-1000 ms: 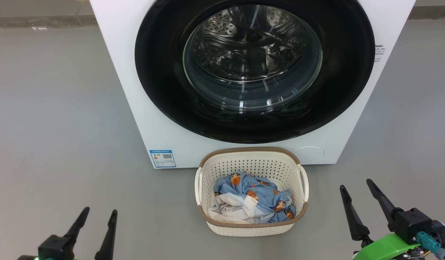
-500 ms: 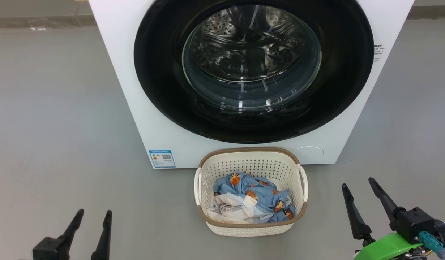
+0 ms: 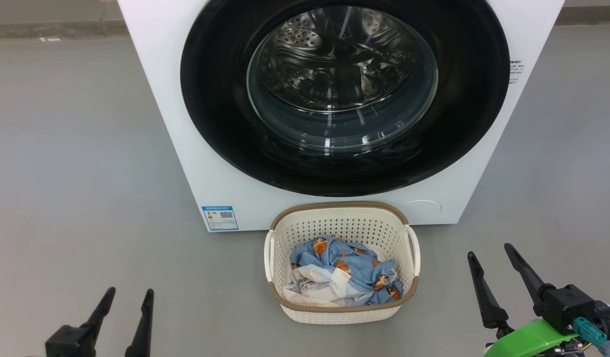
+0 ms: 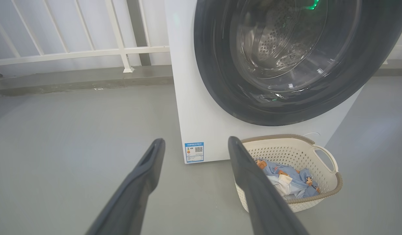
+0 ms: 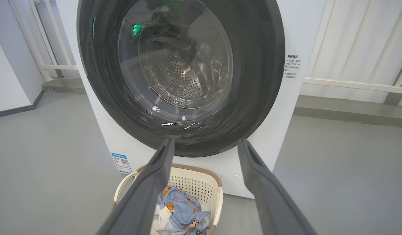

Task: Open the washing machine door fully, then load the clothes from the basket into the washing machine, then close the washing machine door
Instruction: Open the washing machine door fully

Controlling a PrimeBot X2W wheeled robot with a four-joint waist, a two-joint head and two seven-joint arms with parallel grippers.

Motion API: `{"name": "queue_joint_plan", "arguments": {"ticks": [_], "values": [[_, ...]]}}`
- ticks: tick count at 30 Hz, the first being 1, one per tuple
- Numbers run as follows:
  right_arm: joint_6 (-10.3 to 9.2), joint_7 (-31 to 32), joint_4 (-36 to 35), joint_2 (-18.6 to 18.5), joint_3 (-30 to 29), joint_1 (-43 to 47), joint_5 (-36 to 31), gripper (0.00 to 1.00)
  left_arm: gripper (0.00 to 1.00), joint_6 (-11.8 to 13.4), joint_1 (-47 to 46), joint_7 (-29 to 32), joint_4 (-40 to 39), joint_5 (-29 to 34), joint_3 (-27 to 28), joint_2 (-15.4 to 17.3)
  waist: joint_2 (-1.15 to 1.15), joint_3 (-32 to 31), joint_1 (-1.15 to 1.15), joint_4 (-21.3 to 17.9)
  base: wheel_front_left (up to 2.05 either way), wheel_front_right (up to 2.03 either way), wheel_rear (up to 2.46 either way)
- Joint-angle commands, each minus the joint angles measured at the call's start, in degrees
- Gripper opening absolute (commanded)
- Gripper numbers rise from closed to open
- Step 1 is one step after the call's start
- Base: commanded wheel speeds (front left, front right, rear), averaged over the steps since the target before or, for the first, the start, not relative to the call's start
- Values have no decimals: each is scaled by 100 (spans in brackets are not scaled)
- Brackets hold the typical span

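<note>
Door top out of view

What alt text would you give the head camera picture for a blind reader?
A white washing machine with its round black door shut stands on a grey floor, a cream basket of blue and white clothes before it. The left hand and right hand are open and empty near the bottom corners.
</note>
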Motion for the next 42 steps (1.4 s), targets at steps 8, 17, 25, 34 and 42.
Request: {"name": "queue_joint_plan", "arguments": {"ticks": [8, 17, 25, 34, 42], "values": [[-6, -69, -174, -27, 155, -124, -41, 100, 100, -9, -141, -78, -183, 4, 201, 102, 0, 29, 0, -27, 74, 74, -148], [-6, -69, -176, -24, 157, -123, -39, 100, 100, -9, -144, -78, -186, -1, 202, 95, 0, 41, 0, -42, 121, 121, -242], [-6, -69, -162, -29, 163, -132, -22, 100, 100, -6, -171, -78, -187, 5, 318, 39, 0, 44, 0, -35, 100, 100, -199], [-6, -69, -159, -29, 156, -140, -30, 100, 100, -8, -169, -78, -164, 12, 298, 31, 0, 25, 0, -23, 35, 35, -69], [-6, -69, -185, -20, 160, -133, -18, 100, 100, -8, -167, -78, -153, -19, 272, 51, 0, 10, 0, -17, 0, 0, 0]]}}
